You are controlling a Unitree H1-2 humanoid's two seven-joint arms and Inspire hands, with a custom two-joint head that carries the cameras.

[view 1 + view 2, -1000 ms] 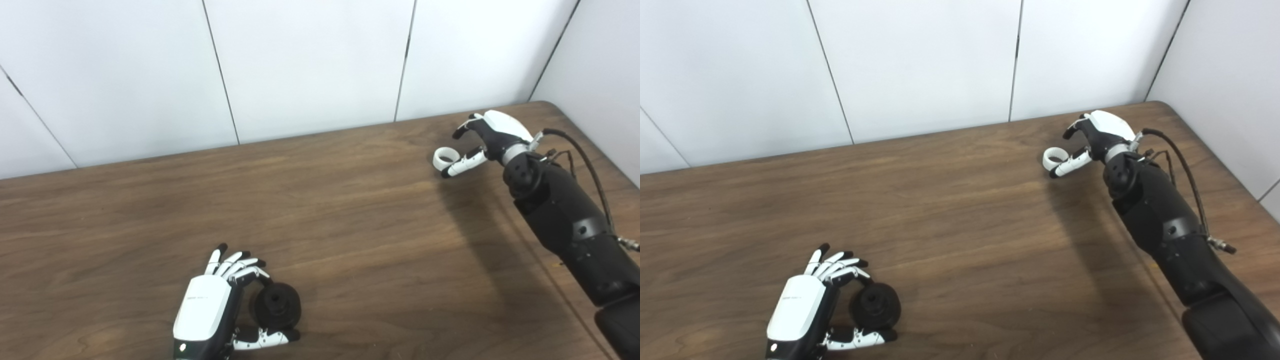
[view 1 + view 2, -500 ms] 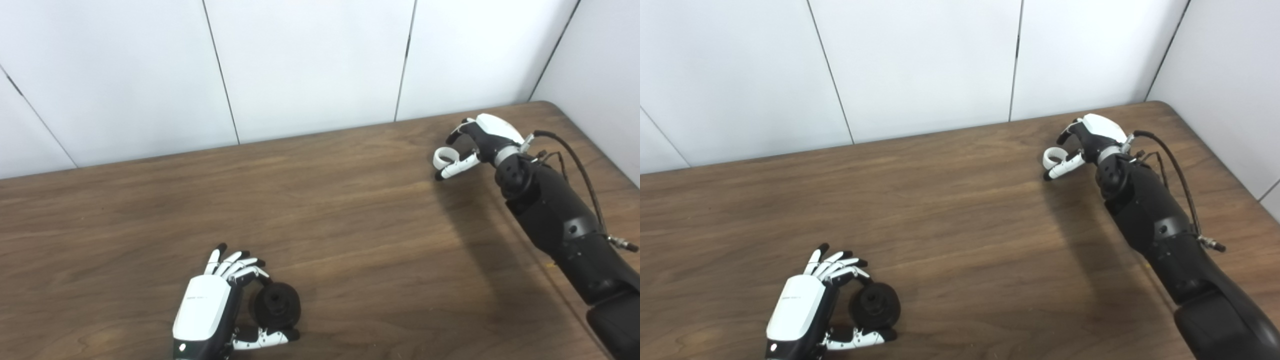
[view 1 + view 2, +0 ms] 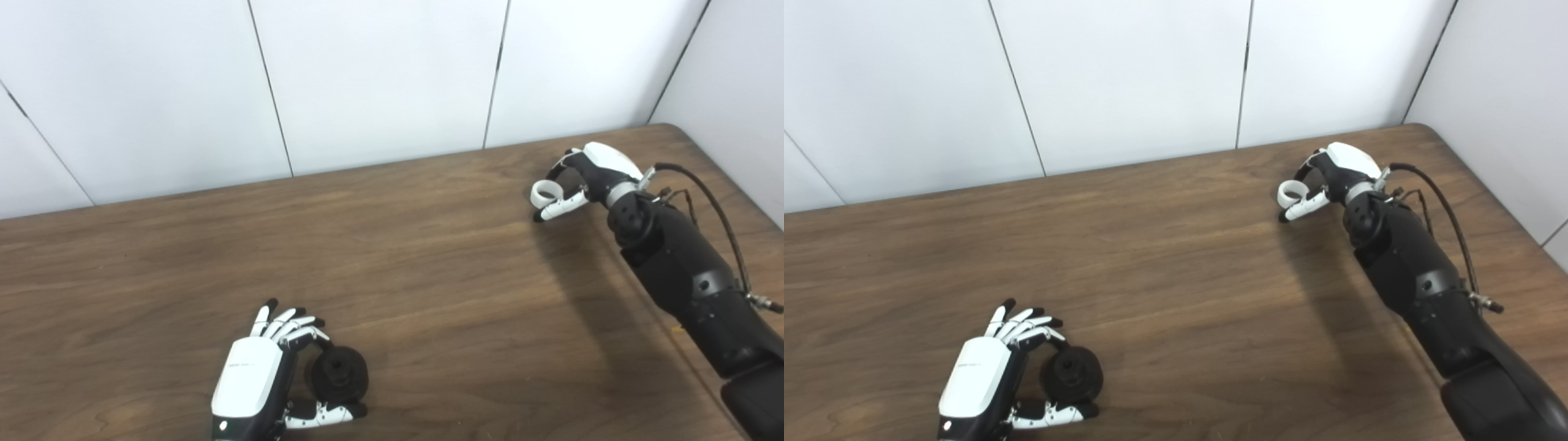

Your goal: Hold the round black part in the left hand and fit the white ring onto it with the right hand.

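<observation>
The round black part (image 3: 338,373) lies on the wooden table (image 3: 429,275) near the front edge. My left hand (image 3: 257,380) is closed around it, fingers curled over its top and thumb under its lower side. The white ring (image 3: 534,195) lies on the table at the far right. My right hand (image 3: 591,168) is pinched on it, a finger curled over its top and the thumb against its lower side. The ring still rests on the table. Both also show in the right eye view: the black part (image 3: 1072,375) and the ring (image 3: 1281,196).
White wall panels (image 3: 380,79) stand behind the table's far edge, and a side wall (image 3: 735,92) closes the right. A black cable (image 3: 716,208) loops off my right forearm. The table's rounded corner is just beyond my right hand.
My right hand has dropped toward the table and its finger and thumb have closed in on the white ring. The ring and my left hand with the black part have not moved.
</observation>
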